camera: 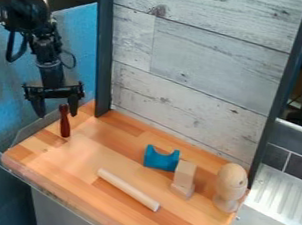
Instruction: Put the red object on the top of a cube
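Early going, by the look of it! Spot the red object [65, 123] at the left of the counter [88, 166], between jaws spread open, apparently ungripped, well apart from the blocks. Done: no placing. Left: grip, lift, carry across, set down on top of a cube. Now count: one red object, one blue piece [160, 159], one pale rod [129, 190], one rounded wooden figure [231, 181], seemingly two wooden blocks [185, 173], stacked.

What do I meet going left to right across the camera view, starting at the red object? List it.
Red object, pale rod, blue notched piece, stacked wooden blocks, rounded wooden piece.
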You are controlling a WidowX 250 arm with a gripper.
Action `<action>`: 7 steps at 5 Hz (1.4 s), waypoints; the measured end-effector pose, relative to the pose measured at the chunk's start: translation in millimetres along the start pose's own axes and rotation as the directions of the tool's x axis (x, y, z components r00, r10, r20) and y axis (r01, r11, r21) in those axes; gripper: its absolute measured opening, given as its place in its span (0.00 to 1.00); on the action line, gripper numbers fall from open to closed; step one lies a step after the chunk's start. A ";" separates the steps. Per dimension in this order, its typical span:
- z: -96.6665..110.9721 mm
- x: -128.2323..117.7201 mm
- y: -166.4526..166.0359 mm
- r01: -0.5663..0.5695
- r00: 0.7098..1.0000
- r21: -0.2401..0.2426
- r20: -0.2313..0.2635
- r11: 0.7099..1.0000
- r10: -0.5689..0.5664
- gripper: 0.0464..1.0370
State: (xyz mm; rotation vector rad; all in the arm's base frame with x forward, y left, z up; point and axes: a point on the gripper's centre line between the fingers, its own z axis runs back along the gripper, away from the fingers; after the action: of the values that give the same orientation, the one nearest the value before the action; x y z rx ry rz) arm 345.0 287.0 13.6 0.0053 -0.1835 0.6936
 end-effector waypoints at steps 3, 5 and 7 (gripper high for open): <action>-10.3 18.9 -17.7 0.016 1.000 0.007 -0.003 1.000 -0.016 0.70; -13.7 2.4 -29.9 0.033 0.999 -0.024 -0.021 0.999 -0.034 0.28; 56.0 -47.0 -97.4 0.152 0.977 -0.228 -0.110 0.962 -0.181 0.28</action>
State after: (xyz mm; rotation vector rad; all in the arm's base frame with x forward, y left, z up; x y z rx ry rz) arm 362.2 178.5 66.1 -0.2322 -0.1319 0.5005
